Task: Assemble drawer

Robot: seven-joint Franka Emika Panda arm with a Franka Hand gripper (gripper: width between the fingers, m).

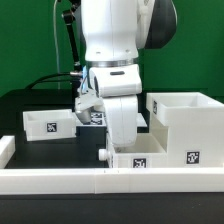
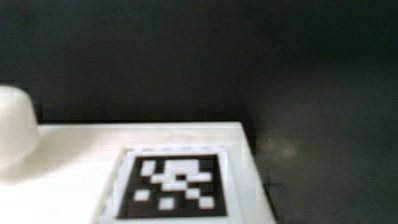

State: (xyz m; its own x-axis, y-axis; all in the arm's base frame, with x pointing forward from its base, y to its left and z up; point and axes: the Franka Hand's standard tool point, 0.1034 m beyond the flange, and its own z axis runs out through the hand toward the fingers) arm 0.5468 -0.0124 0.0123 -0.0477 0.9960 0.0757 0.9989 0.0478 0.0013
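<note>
**Drawer in three separate parts, no tray seen fitted.**

Nearest, just behind the border wall (image 1: 60, 180), the near tray (image 1: 150, 158) is set on the table, its knob (image 1: 104, 155) turned to the exterior view's left. Just beside it, on the exterior view's right, the housing (image 1: 185, 118) stands with no tray seen in it. The gripper (image 1: 122, 140) is held pointing straight down at the near tray's knob-side edge. Whether its fingers are spread or pressed together cannot be told, as the tips are hidden. Farther back, on the exterior view's left, the far tray (image 1: 50, 122) lies well apart. A tagged white face (image 2: 175, 175) is shown in the wrist view. Both trays are judged left to insert.
</note>
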